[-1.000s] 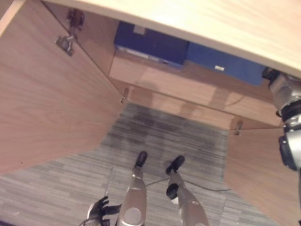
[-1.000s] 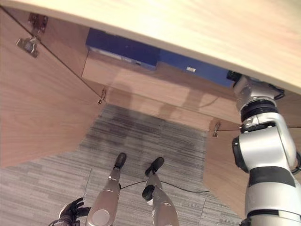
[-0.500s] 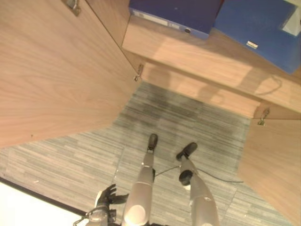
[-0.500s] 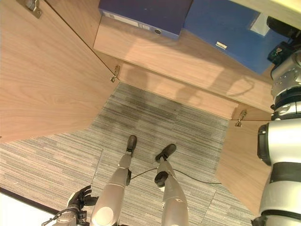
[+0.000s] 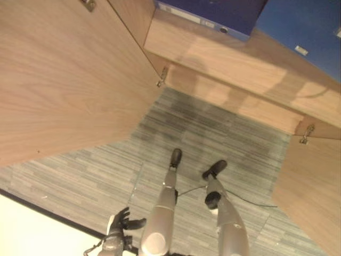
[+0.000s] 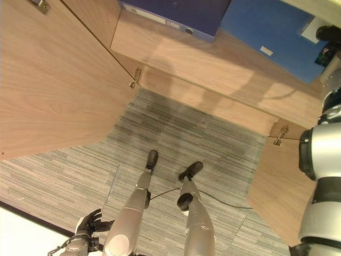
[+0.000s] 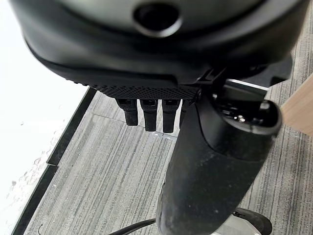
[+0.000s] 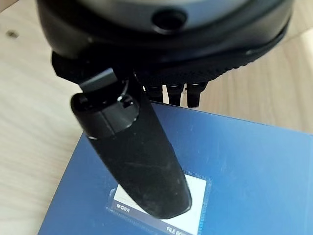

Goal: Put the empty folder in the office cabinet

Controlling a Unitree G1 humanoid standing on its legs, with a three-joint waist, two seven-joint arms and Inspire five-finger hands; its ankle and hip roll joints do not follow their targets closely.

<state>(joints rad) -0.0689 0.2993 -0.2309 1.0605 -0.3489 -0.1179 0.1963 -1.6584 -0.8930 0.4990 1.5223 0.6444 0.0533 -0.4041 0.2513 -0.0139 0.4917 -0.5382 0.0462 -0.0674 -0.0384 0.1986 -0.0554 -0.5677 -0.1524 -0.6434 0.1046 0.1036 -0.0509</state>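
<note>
Folder: the blue folder (image 6: 272, 32) lies flat on the cabinet shelf (image 6: 213, 58), at the right end, its label side up.
Neighbour: a darker blue binder (image 6: 176, 13) lies on the same shelf to its left, just beside it; whether they touch I cannot tell.
Cabinet: both doors stand open, the left door (image 6: 48, 80) swung wide, the right door (image 6: 279, 186) lower right.
Right hand: the right hand (image 8: 146, 147) is up at the shelf, directly above the folder's label (image 8: 195, 205); thumb stretched straight over the cover, fingers straight behind it, nothing gripped. Whether the thumb rests on the cover or hangs just off it, I cannot tell.
Left hand: the left hand (image 6: 88, 224) hangs low by the floor (image 6: 64, 176), well apart from the cabinet, fingers spread loose and empty.
Key relation: the folder lies right under the right hand, its cover ending near the fingertips, with bare wood beyond; the right arm is by far the nearer.
Judgement: the folder still sits askew; what seems left is to straighten it beside the binder.
</note>
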